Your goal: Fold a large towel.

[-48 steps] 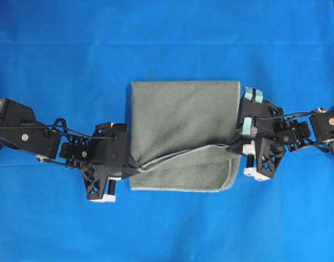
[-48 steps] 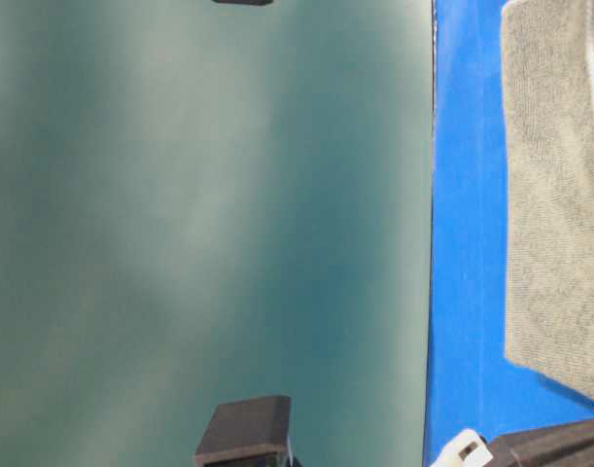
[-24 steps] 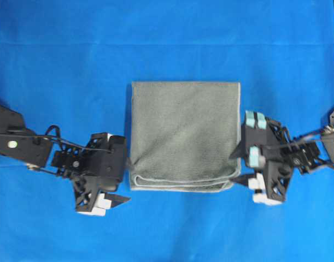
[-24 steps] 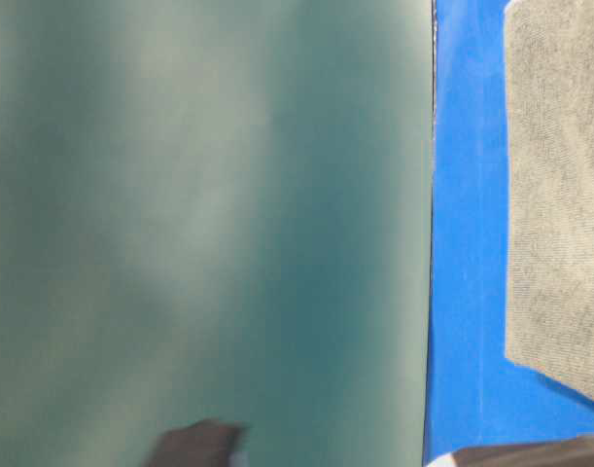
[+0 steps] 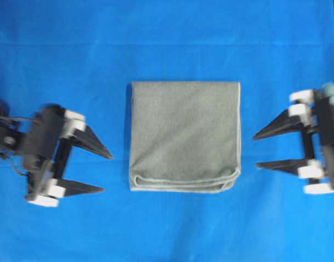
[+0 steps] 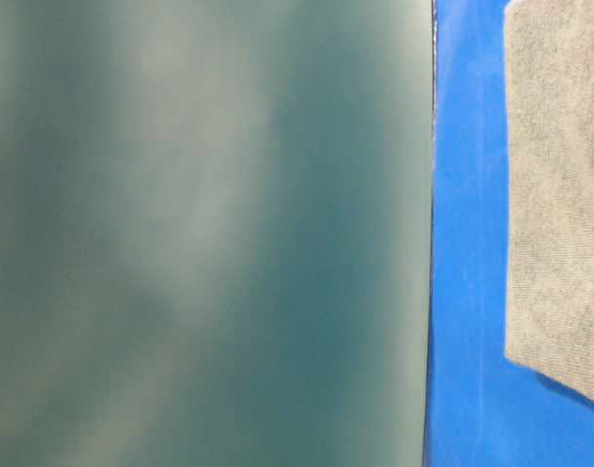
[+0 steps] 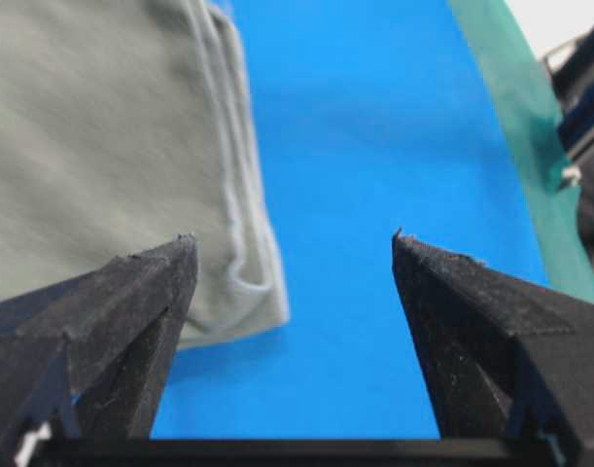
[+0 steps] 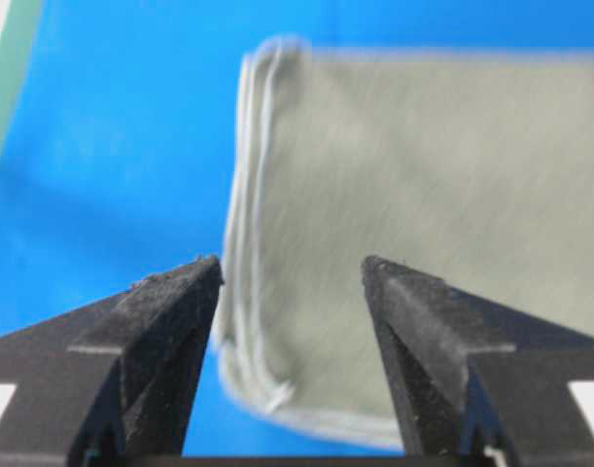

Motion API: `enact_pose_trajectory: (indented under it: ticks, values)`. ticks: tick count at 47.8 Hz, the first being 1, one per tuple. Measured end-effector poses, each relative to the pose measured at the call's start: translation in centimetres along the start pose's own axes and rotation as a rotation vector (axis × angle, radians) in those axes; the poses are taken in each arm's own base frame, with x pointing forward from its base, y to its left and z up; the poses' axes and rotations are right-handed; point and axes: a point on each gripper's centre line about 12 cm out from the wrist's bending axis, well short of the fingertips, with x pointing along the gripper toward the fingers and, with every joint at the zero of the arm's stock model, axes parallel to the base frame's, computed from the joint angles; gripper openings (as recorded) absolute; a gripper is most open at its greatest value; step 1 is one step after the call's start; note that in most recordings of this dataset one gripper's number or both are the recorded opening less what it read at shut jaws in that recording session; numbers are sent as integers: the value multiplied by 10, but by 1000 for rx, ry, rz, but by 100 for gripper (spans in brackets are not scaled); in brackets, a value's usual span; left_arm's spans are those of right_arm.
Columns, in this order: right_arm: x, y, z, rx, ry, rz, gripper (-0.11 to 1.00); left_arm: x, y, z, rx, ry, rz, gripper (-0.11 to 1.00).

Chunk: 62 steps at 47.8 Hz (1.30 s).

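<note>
From overhead, the towel (image 5: 184,136) lies folded into a neat, nearly square block in the middle of the blue sheet (image 5: 167,38), well clear of all four sheet edges, its pale hems stacked in a curl along the edge nearest the bottom of that view. The left gripper (image 5: 103,172) sits off the towel's left side, fingers spread wide with nothing between them, tips pointing at the cloth but apart from it; the right gripper (image 5: 258,150) mirrors it off the right side, fingers likewise wide and bare (both look smeared in this view). Down at table level neither gripper shows at all: most of the picture is a blurred teal-green expanse (image 6: 199,233), with a strip of the sheet (image 6: 467,243) and one side of the towel (image 6: 559,195) standing on end at the right, terry texture plain to see. The left wrist camera gives what overhead cannot: a close look at the layered corner of the towel (image 7: 112,146), hems doubled over one another, seen past two dark pointed fingers (image 7: 131,292) set far apart over bare sheet (image 7: 355,146). The right wrist camera shows the opposite hemmed corner of the towel (image 8: 413,195), blurred, framed between its own parted fingers (image 8: 160,311), the sheet (image 8: 131,126) to the left.
</note>
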Motion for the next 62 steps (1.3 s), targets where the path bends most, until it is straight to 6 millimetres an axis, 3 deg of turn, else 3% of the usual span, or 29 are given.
enact_pose_trajectory:
  ticks: [7, 12, 18, 26, 38, 62]
  values:
    - [-40, -22, 7, -16, -135, -58, 63, -40, 14, 4, 50, -118, 41, 76]
    - [-60, -34, 2, -26, -197, -101, 63, -68, 18, 4, 99, -201, 66, 76]
    - [-77, -48, -14, -23, -258, -144, 63, -101, 28, -5, 118, -289, 124, 76]
    - [-83, -63, -45, 68, -288, -198, 62, -126, 40, -37, 93, -305, 202, 76]
    - [-60, -73, -89, 184, -245, -231, 62, -135, 50, -80, 25, -282, 269, 76]
    - [-51, -69, -92, 180, -239, -195, 62, -135, 50, -83, 3, -276, 273, 76]
